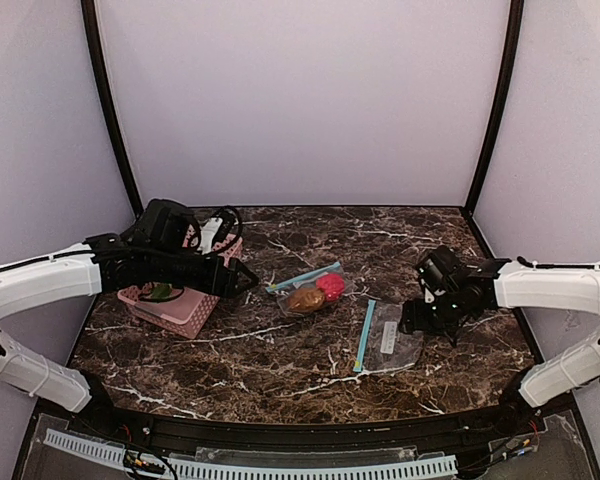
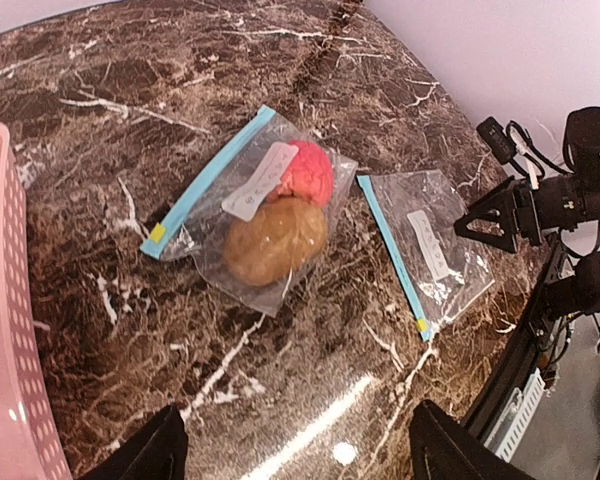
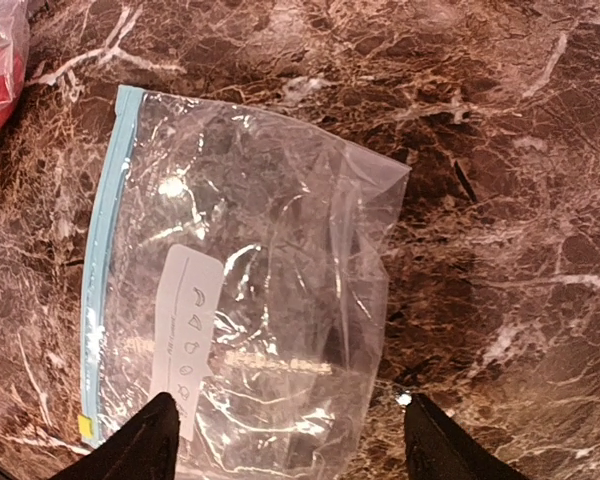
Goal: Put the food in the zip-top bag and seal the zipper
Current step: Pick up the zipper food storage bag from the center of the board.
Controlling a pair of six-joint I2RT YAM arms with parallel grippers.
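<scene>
The dark marble table [image 1: 280,350] fills the lower half of the top view. The pink basket [image 1: 180,312] sits at its left, partly under my left arm.

My left pincer [image 2: 300,450] has its fingers wide apart and holds nothing; it hangs just right of the basket, facing the filled zip-top bag [image 2: 200,235] at the middle of the table. My right pincer [image 3: 290,445] is likewise spread and unloaded. It hovers over the empty zip-top bag [image 3: 270,260], which lies flat right of centre with its blue zipper strip on the left edge.

The filled bag lies apart from the empty one, its blue zipper toward the upper left in the left wrist view. I cannot tell whether it is sealed. Inside it, the brown-orange bun [image 2: 275,240] touches the red-pink ball [image 2: 310,172] above it. The green sprig [image 1: 160,292] lies in the basket.
</scene>
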